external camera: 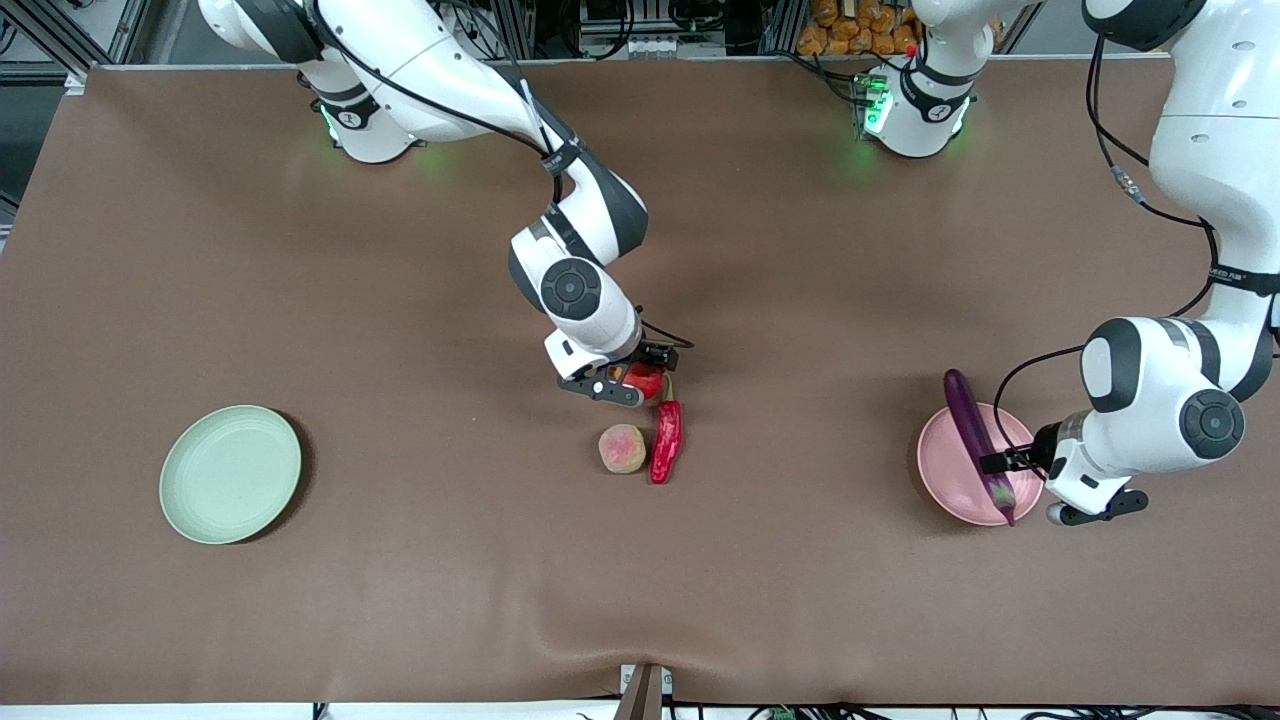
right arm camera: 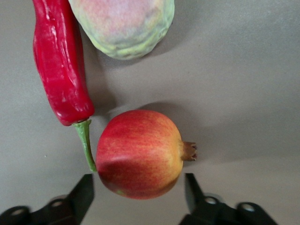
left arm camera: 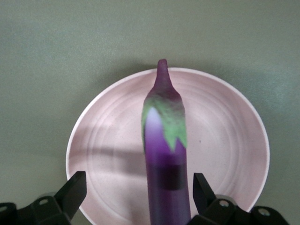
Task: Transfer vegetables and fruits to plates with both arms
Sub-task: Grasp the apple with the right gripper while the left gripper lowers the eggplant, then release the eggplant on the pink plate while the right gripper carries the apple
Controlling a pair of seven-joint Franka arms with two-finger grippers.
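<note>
so the left hand (left arm camera: pixel 136 197) is over the edge of the pink plate (external camera: pixel 945 470), toward the left arm's end of the table (external camera: pixel 400 600). its fingers (left arm camera: pixel 72 190) are spread wide with a clear gap on only one side of the eggplant (external camera: pixel 978 443), so it's not gripping anything. the eggplant lies across the pink plate, stem end on the plate and its other end sticking out over the rim on the side farther from the front camera.

the right hand (right arm camera: pixel 138 194) is down at the middle of the table, at the red fruit (right arm camera: pixel 140 152). its fingers (right arm camera: pixel 84 192) sit on either side of the fruit, partly open, and i can't tell if they're actually touching it. the fruit sits on the table with its little nub pointing sideways.

the chili (external camera: pixel 666 440) is just beside the red fruit, its green stem right up against it, and the pepper's body runs toward the front camera. the peach (external camera: pixel 622 448) is next to the chili, a bit nearer the camera than the red fruit.

the green plate (external camera: pixel 230 474) sits well apart from all that, toward the right arm's end, with nothing on it.
</note>
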